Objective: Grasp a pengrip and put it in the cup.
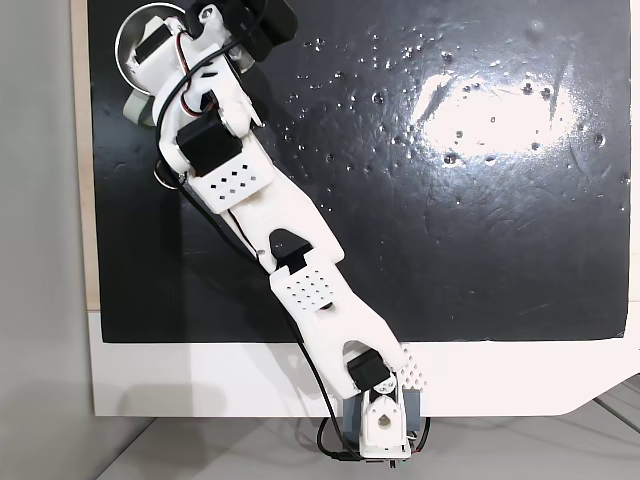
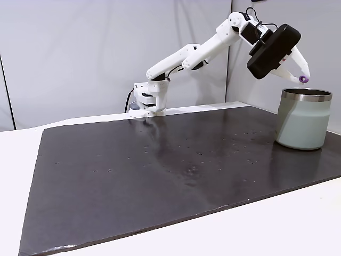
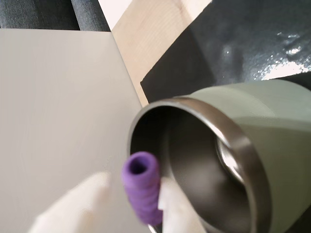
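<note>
In a fixed view from above, the white arm runs from its base at the bottom centre of the frame up to the upper left corner, over a glossy black mat. The cup shows as a steel rim in the upper left corner, mostly covered by the arm's wrist.

In a fixed view from the side, the cup stands on the mat at the right of the frame, pale grey-green with a steel rim. The gripper hangs just above that rim in the upper right, its jaws opening and the purple pengrip resting against one finger.

In the wrist view, the pengrip sits at lower centre between blurred white fingers, its open end facing the camera, over the near rim of the cup, whose shiny inside opens just behind it.
</note>
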Motion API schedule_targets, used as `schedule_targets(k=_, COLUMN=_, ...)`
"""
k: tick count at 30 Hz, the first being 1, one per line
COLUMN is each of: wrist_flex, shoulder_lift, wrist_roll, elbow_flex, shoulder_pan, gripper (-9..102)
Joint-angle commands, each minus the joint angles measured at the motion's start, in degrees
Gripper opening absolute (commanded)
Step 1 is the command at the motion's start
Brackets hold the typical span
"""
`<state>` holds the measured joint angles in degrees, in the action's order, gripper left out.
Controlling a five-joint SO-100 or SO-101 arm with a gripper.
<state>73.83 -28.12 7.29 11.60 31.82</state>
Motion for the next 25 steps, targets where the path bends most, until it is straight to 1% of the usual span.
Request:
schedule_targets(k=1, wrist_flex=-0.2, shoulder_lift=-1.3, wrist_roll=1.5, elbow_flex=3.7, shoulder_pan=0.4, gripper=34)
schedule_targets(k=25, wrist_flex=-0.1, shoulder_lift=-1.5, wrist_roll=1.7, elbow_flex=3.7, shoulder_pan=1.9, gripper=35)
